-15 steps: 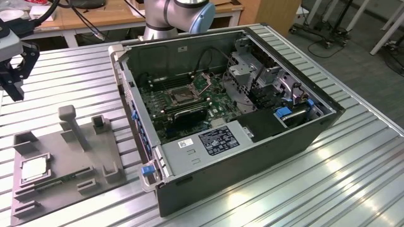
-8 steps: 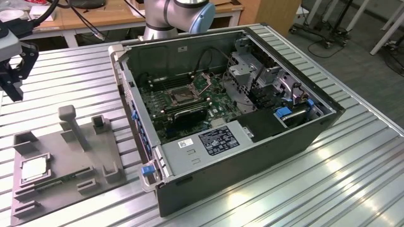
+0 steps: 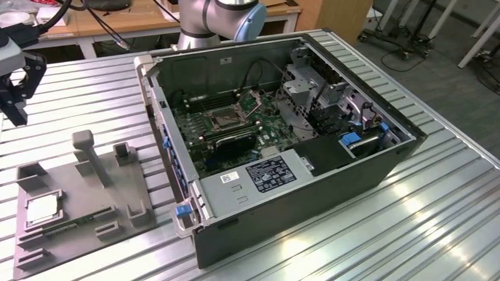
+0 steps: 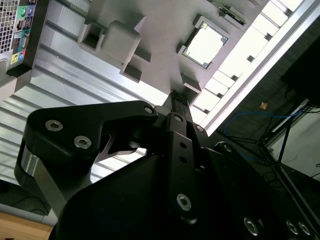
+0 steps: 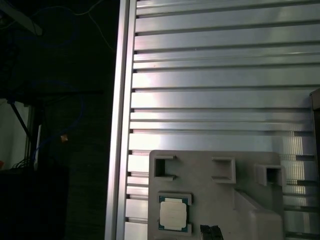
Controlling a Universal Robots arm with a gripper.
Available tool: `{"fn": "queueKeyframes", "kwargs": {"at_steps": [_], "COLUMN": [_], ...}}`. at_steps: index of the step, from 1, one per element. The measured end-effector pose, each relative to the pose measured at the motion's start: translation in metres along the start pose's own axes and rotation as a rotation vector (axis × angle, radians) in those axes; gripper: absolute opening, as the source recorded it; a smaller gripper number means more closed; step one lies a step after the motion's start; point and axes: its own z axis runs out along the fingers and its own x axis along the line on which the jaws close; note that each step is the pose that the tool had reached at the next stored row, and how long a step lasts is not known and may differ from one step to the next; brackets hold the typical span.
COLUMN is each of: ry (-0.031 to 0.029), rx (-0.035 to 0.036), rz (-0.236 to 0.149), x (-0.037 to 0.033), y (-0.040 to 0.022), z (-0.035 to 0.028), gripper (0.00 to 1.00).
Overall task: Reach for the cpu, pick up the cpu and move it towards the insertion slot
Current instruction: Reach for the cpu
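While the cpu [image 3: 43, 209] lies flat and untouched in a square recess at the left side of the grey tray [image 3: 117, 193], a narrow green circuit stick [image 3: 72, 225] lies just beside it in the same tray. Farther back, the gripper [image 3: 16, 111] hangs above the ribbed metal table [image 3: 422, 216], well apart from the chip. Whether it is spread or pressed together I cannot tell. Toward the exterior view's right lies 1 open computer case [image 3: 328, 187], with the insertion slot [image 3: 221, 121] on the green motherboard [image 3: 266, 126] inside. Behind the case rises the arm [image 3: 222, 17].
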Motion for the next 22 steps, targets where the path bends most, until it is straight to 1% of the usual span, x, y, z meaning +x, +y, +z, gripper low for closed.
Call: {"fn": "queueKeyframes", "kwargs": {"at_steps": [3,7,9,22], "ry": [0.0001,0.0,0.0001,0.0001], "rx": [0.0,0.0,0.0,0.0], "rz": [0.0,0.0,0.0,0.0], "x": [0.0023,0.0028,0.0042,0.0066], "y": [0.0,0.0,0.0,0.0001], "z": [0.0005,0.0006,0.0009,0.0013], "gripper": [0.11,0.11,0.11,0.11]}}
